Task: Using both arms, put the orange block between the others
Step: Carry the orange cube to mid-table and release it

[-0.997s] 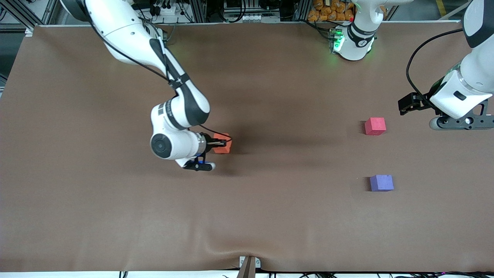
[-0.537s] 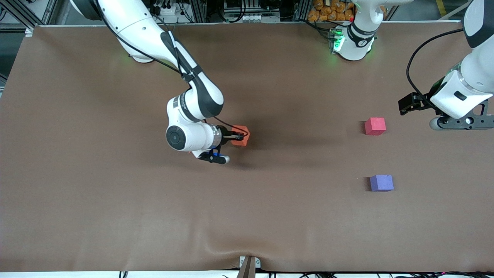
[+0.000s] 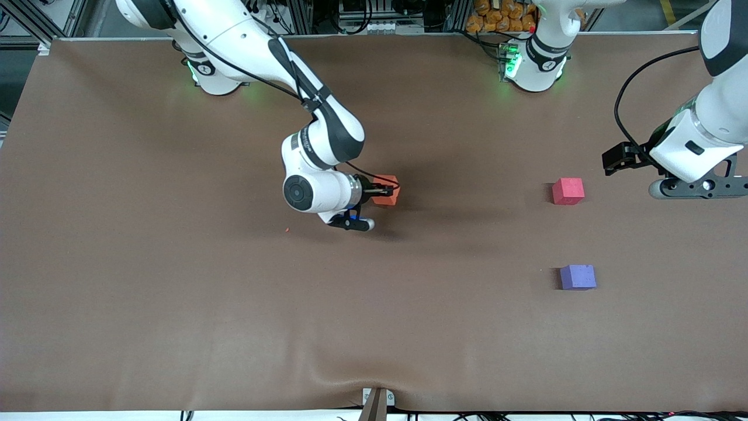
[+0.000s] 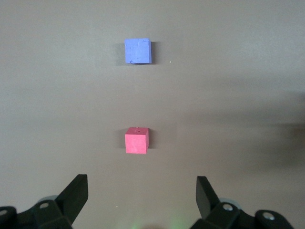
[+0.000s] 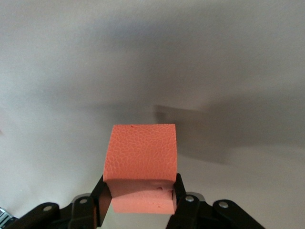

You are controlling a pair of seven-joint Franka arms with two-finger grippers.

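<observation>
**Arms and grippers: present pose**

Right arm (image 3: 266, 55): reaches from its base at the table's 11 o'clock corner toward the centre, wrist turned so the right gripper (image 3: 384, 191) points at 3 o'clock, low over the table. Fingers (image 5: 102, 191) press both sides of the orange block (image 5: 140, 157).

Left arm (image 3: 710, 126): waiting at the 3 o'clock end of the table. Left gripper (image 4: 142, 193): raised, jaws spread wide, holding nothing.

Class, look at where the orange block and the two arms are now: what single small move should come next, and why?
Probably the right gripper should set the orange block down at mid-table and let go. It holds the block between its fingers, well short of the red block and purple block, which lie toward the left arm's end, where the open left gripper waits above them.
</observation>
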